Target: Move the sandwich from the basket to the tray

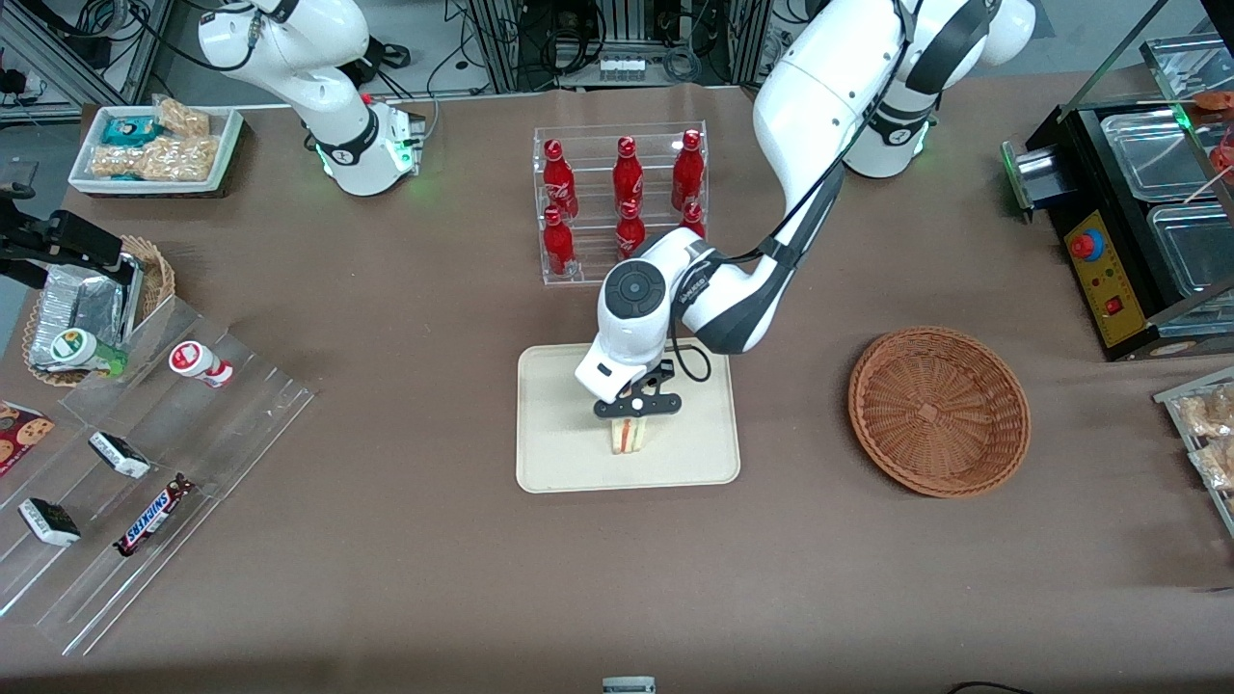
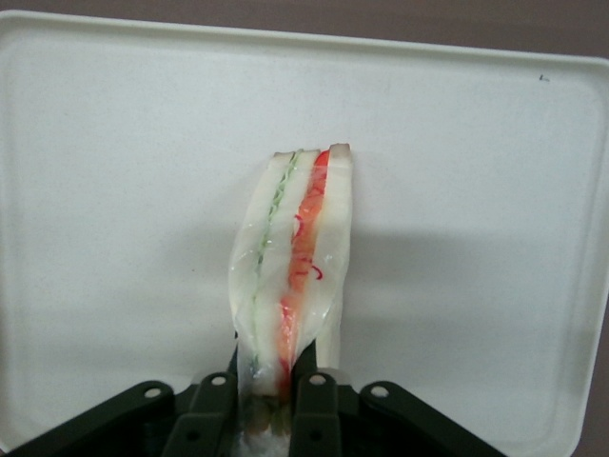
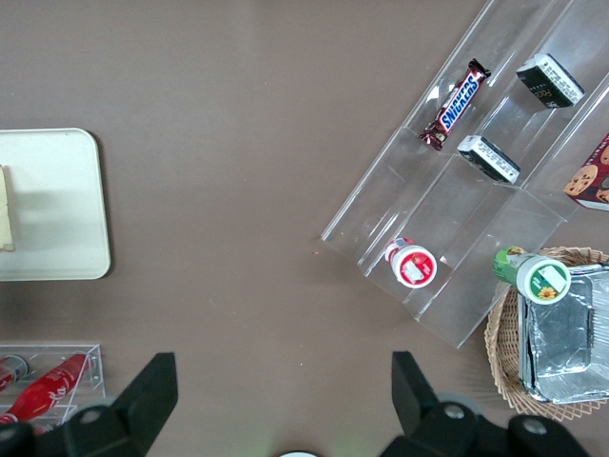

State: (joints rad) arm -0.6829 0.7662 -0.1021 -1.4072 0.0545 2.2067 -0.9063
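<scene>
I have the claw (image 1: 637,409) clenched on the sandwich (image 1: 628,435), low over the middle of the tray (image 1: 559,463), cut edge up so the wedge can be set down flat. The basket (image 1: 938,410), beside the tray, sits emptied on the bench (image 1: 405,386).

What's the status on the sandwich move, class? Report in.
Gripper over tray, shut on sandwich. Sandwich upright above tray, out of basket. Nothing in the way.
</scene>
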